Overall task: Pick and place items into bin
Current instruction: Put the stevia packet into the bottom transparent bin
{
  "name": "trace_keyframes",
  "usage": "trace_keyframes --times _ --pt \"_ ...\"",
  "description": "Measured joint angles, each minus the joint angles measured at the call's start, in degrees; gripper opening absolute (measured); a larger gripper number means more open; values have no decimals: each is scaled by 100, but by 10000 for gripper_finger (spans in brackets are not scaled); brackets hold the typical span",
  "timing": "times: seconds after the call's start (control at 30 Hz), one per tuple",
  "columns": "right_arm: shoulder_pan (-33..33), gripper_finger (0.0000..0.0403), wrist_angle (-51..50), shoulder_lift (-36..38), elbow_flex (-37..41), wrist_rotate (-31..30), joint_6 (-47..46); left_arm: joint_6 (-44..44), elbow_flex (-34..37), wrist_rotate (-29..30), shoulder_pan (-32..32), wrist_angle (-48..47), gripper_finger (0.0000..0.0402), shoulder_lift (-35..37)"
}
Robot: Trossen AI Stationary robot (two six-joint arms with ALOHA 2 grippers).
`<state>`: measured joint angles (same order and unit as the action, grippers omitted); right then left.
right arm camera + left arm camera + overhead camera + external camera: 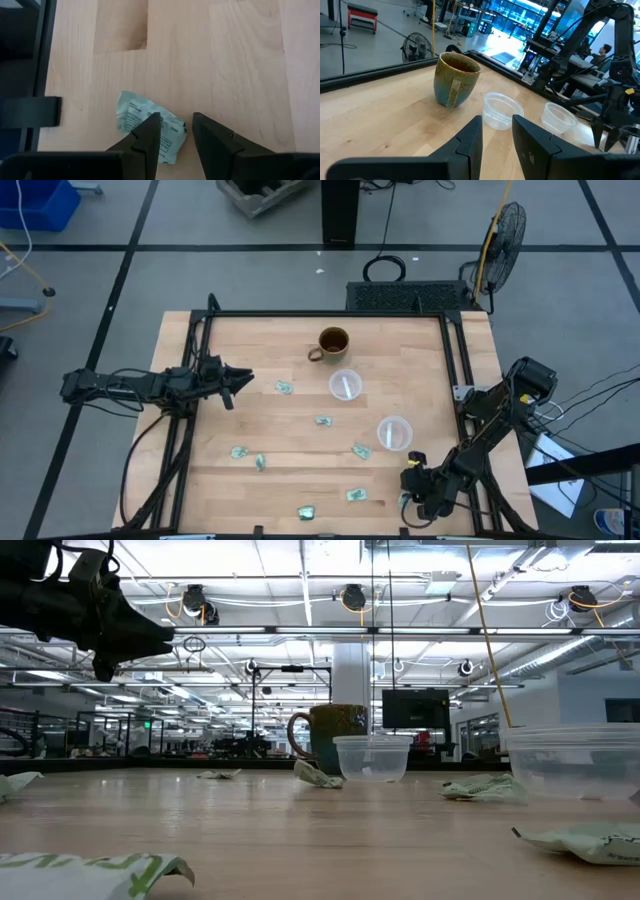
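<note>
Right wrist: packet (148, 132) under end effector (176, 131).

I see a mug (332, 342) at my tabletop's (250, 370) twelve o'clock, two clear cups (345, 386) (394, 433) toward four, fan (505, 230) beyond.

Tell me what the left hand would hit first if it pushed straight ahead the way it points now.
Probably the nearer clear plastic cup: in the left wrist view it sits right beyond the gap between the open fingers of the left hand. The brown mug stands off to one side. The hand hovers above the table, so it might pass over the rim.
</note>
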<state>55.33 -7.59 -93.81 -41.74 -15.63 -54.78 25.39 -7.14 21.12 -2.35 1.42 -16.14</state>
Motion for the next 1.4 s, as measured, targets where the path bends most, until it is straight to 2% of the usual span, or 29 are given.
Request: trace_keyframes --times 0.2,0.5,0.6,0.8,1.07,1.17,1.27,1.4 --pt "2 99 -237 -185 7 -23 495 -15 0 0 2 1 111 0" --pt "-22 10 -344 -186 17 -202 939 -15 0 -1 2 1 111 0" --pt "-28 10 -266 -9 17 -394 1025 -15 0 -1 2 4 111 0" --pt "-287 3 -306 822 44 -1310 1724 -9 0 2 2 14 111 0" --pt "-741 6 -592 1963 26 -2481 3613 66 2 42 2 10 111 2" --pt "-1057 2 -1251 2191 33 -2476 3718 59 2 42 2 15 111 2" --pt "-1448 2 -2041 2255 35 -2466 3114 45 2 42 2 12 111 2" --pt "-1991 2 -2602 2218 35 -1720 2682 40 2 42 2 7 111 2"
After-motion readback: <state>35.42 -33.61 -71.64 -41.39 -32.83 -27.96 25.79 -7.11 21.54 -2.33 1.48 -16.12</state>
